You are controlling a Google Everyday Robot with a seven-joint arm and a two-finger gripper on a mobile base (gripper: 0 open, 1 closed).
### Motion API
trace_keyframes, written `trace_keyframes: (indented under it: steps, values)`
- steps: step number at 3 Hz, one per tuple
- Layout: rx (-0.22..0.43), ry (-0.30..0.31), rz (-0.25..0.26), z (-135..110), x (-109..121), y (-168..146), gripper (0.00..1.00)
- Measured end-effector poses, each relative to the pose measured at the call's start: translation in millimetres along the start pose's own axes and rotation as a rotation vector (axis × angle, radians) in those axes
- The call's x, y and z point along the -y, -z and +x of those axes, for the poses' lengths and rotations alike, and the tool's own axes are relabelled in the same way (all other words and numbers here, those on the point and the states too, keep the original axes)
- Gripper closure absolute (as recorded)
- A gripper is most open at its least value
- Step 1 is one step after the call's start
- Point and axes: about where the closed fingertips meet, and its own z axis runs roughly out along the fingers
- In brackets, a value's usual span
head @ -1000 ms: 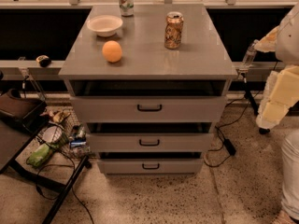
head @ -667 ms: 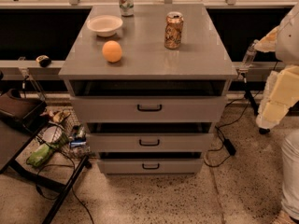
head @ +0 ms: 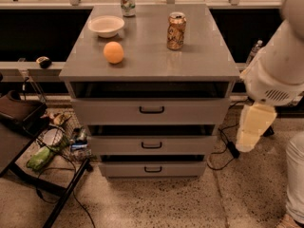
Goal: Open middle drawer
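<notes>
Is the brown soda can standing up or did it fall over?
Standing up: the can sits upright on the cabinet top, its lid facing up. The end effector hangs right of the cabinet, touching nothing.

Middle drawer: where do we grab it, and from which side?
Grip the small black handle centred on the middle drawer front, coming straight in from the front. The bar is horizontal and the face flat, so pinch it top-and-bottom. The gripper hangs right of the cabinet, apart from it.
</notes>
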Motion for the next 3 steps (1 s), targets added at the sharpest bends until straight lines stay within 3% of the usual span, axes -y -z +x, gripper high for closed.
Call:
trace_keyframes:
  steps: [2, 3]
  values:
    - [-0.146, -0.010, 0.101, -3.0, 19.8, -128.9, 0.00]
    - [-0.194, 0.002, 0.122, -0.5, 20.5, -178.2, 0.00]
